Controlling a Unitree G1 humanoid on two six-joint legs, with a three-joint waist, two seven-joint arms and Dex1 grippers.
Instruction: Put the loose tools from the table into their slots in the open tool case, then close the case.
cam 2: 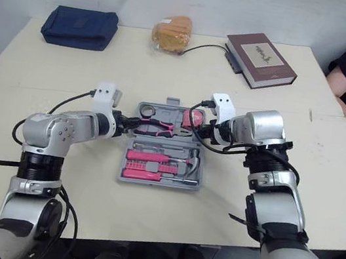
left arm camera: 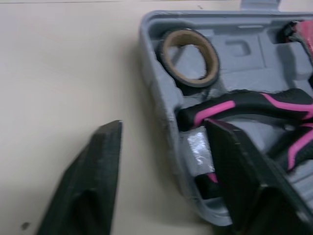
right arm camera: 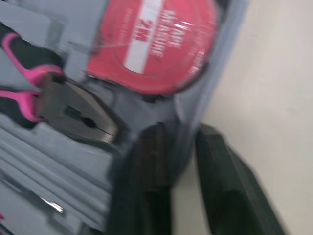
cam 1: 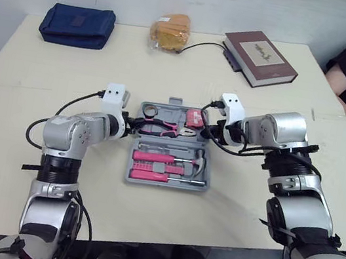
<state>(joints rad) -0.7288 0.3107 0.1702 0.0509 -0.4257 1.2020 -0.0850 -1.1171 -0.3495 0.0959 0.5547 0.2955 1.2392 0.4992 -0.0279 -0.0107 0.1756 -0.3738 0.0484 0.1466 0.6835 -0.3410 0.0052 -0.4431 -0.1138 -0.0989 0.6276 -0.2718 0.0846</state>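
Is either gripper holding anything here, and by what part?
The right gripper pinches the tool case by its right wall, beside the tape measure. The left gripper straddles the left wall, open.

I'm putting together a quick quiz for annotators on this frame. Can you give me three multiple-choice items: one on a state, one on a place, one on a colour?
1. The tool case is: A shut; B open; C upside down.
2. The blue pouch lies: A inside the tool case; B at the near edge; C at the far left of the table.
3. The tape measure is: A red; B green; C white.

Answers:
1. B: tools such as the pliers lie exposed in its slots.
2. C: it sits by the back edge, on the robot's left.
3. A: its red face shows in the right wrist view.
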